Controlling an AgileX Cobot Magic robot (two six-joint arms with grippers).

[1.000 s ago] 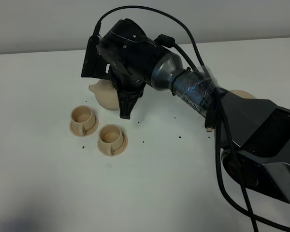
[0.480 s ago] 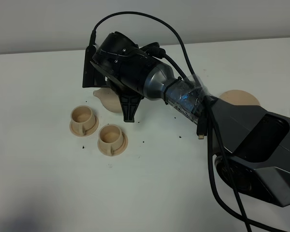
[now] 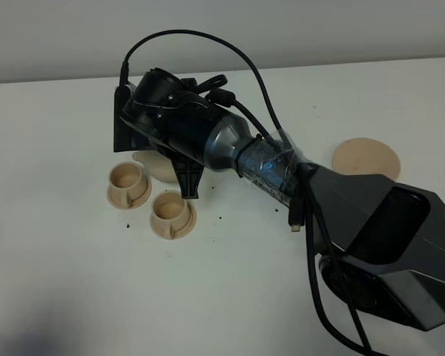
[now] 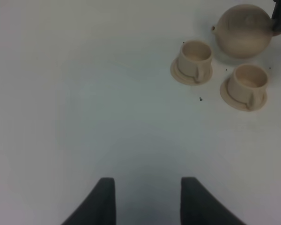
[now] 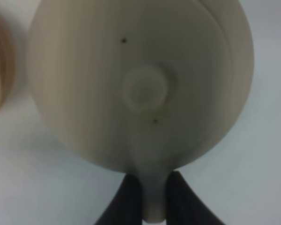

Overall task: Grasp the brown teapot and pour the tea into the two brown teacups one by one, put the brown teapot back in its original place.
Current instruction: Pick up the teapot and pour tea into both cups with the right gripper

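My right gripper (image 3: 186, 176) reaches across to the left and is shut on the handle of the brown teapot (image 3: 153, 165). The pot's spout points left, just behind the left teacup (image 3: 127, 182). The second teacup (image 3: 170, 213) stands on its saucer in front of the gripper. In the right wrist view the teapot (image 5: 140, 84) fills the frame, its handle pinched between my fingers (image 5: 126, 197). The left wrist view shows the teapot (image 4: 243, 30), both teacups (image 4: 194, 58) (image 4: 247, 83) and my open, empty left gripper (image 4: 147, 201) well away from them. The bare large saucer disc (image 3: 365, 157) lies at the right.
The white table (image 3: 74, 282) carries small dark specks around the cups. My right arm's black body and cables (image 3: 371, 237) cover the middle and lower right of the table. A grey wall runs behind the table's far edge.
My right arm has turned a little, lowering the teapot slightly. The large saucer disc has come fully into view. The cups have not moved.
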